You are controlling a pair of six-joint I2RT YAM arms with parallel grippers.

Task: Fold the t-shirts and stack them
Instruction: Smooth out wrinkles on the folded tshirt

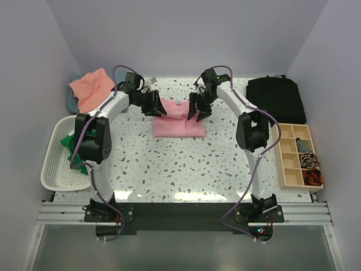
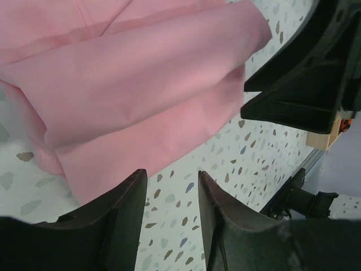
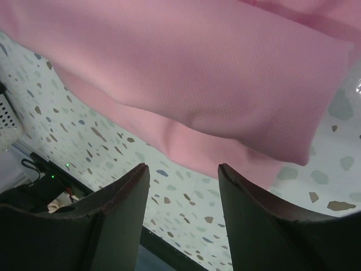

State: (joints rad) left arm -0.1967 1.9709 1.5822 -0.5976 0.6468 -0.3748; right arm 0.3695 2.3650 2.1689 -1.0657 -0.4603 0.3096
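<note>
Folded light pink cotton t-shirt lying flat on speckled tabletop, far middle. Left gripper and right gripper at its side edges, both half-wide, holding nothing.

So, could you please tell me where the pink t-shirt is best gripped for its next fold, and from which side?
Probably its two side edges, one per arm: left gripper from the left, right gripper from the right. The pink t-shirt lies flat as a folded rectangle, and both wrist views show stacked layers at those edges, which open jaws could pinch.
</note>
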